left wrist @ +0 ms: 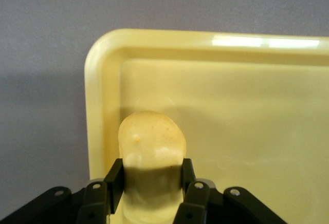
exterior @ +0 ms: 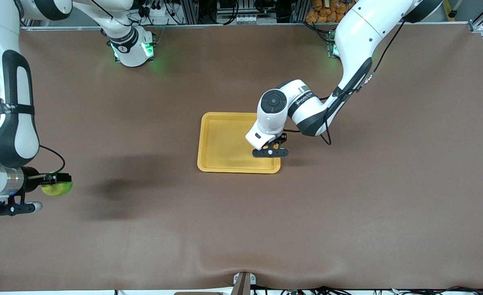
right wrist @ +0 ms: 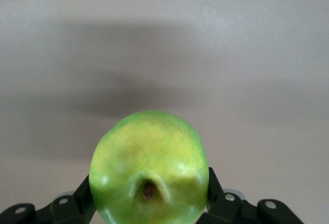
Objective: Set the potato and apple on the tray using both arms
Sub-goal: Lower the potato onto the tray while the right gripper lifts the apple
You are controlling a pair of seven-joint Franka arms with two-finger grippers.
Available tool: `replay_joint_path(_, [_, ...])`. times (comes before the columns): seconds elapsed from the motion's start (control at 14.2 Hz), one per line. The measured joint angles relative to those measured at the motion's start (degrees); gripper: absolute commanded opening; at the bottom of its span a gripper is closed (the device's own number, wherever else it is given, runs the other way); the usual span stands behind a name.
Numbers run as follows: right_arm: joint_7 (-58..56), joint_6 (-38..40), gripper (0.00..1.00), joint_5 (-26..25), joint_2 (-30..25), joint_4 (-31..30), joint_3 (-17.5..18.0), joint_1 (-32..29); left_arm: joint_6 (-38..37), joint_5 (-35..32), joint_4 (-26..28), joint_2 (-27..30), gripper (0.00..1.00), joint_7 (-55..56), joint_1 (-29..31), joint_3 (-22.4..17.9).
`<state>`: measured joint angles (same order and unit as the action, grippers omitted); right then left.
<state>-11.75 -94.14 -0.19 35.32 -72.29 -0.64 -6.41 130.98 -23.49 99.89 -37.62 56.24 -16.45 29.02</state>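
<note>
Both pieces are already gripped: the left gripper [exterior: 271, 147] pinches the potato [left wrist: 151, 152] across its middle over the tray [exterior: 219, 141] corner nearest the camera at the left arm's end, long axis pointing away from the fingers. The right gripper [exterior: 57, 180] clasps the apple [right wrist: 149, 170], stem dimple toward its wrist camera, above bare table well away at the right arm's end. Each looks firm, smooth and light, so a squeeze at the widest part should hold.

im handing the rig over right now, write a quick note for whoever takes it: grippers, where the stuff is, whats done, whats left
Left gripper: shut on the potato, over the tray near the corner nearest the camera at the left arm's end; whether it touches the tray floor cannot be told.
Right gripper: shut on the apple, held over bare table at the right arm's end, well away from the tray.
Done: both pieces grasped; potato brought to the tray.
Left: release the potato, carry the apple to the tray, release it.
</note>
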Motion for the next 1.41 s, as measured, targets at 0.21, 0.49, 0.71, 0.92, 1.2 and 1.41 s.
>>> replay_joint_path(0.21, [0.0,4.4,0.0,0.0,-2.1,0.0,0.0,0.6,0.0,0.0,-0.1,-0.5,0.22,0.3,-0.4,0.0])
replay_joint_path(0.49, [0.0,10.7,0.0,0.4,-5.6,-0.2,0.0,1.7,0.0,-0.1,-0.3,-0.5,0.22,0.3,-0.4,-0.3])
replay_joint_path(0.71, [0.6,11.8,0.0,0.6,-9.0,-2.4,0.1,4.3,-0.2,-1.2,-0.3,-0.5,0.22,0.3,-0.4,-1.0])
replay_joint_path(0.92, [2.3,11.7,0.0,0.6,-13.2,-7.1,0.1,6.6,-0.3,-1.3,-0.3,-0.6,0.26,0.3,-0.4,-1.2])
replay_joint_path(1.2, [2.5,10.9,0.0,1.8,-15.4,-10.1,0.1,7.3,-0.3,-1.3,-0.3,-0.7,0.82,1.6,-0.4,-1.2])
replay_joint_path(1.41, [5.9,10.5,0.0,2.3,-15.4,-10.7,0.1,8.2,-0.3,-1.3,-0.3,-0.9,1.0,2.3,-0.4,-1.2])
